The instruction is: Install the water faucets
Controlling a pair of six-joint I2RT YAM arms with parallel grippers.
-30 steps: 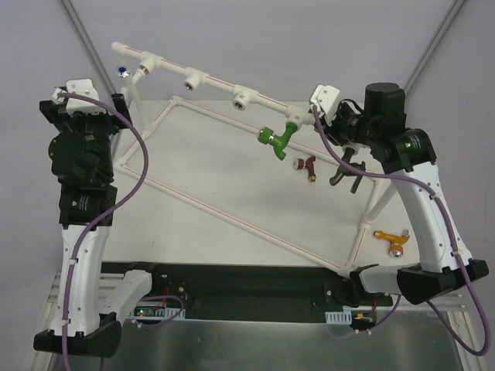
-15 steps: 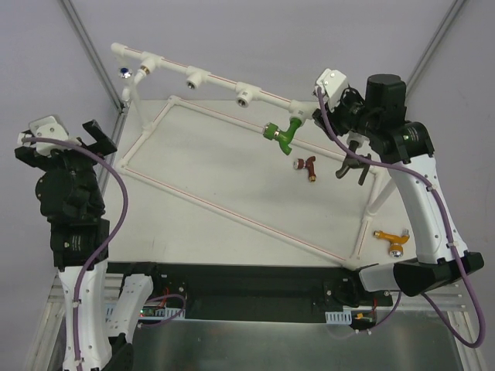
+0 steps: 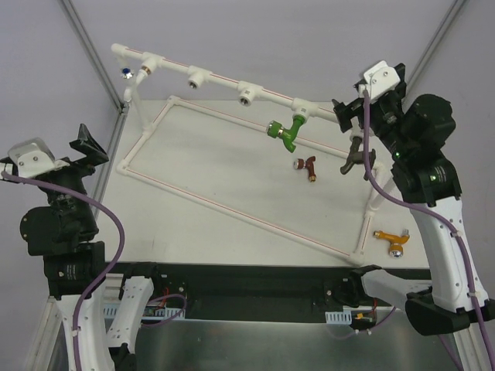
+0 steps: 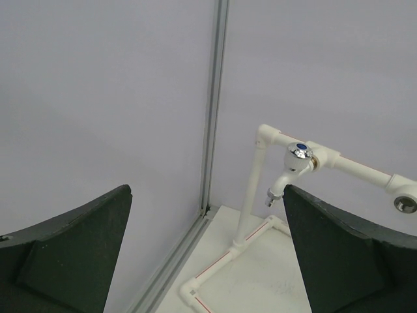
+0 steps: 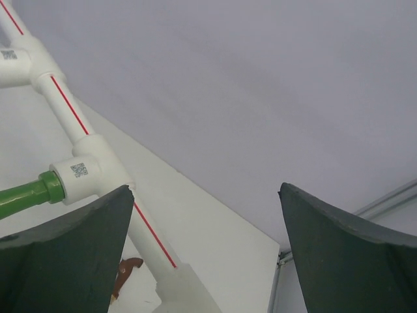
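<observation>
A white counter [image 3: 216,154] sits between plain grey walls [image 3: 271,31], with an aluminium post [image 4: 215,98] in the corner. On it stands a red-striped white pipe frame [image 3: 220,82]. Its raised rail carries four tee fittings [image 3: 196,77] that I can see, two with bare sockets. The right arm hides the rail's right end.

I count five faucets. The white faucet [image 4: 290,171], blue-capped, is fitted at the rail's left end. The green faucet [image 3: 282,133] hangs from the rail further right. The dark red faucet [image 3: 308,165] lies on the counter inside the frame, and the orange faucet [image 3: 393,238] lies outside its right side. The dark grey faucet [image 3: 356,158] is by the right post; I cannot tell whether it is lying or fitted.

The left pincer [image 4: 205,208], off the counter's left edge, gapes wide with nothing in it. The right pincer [image 5: 205,208], up by the rail, does likewise.
</observation>
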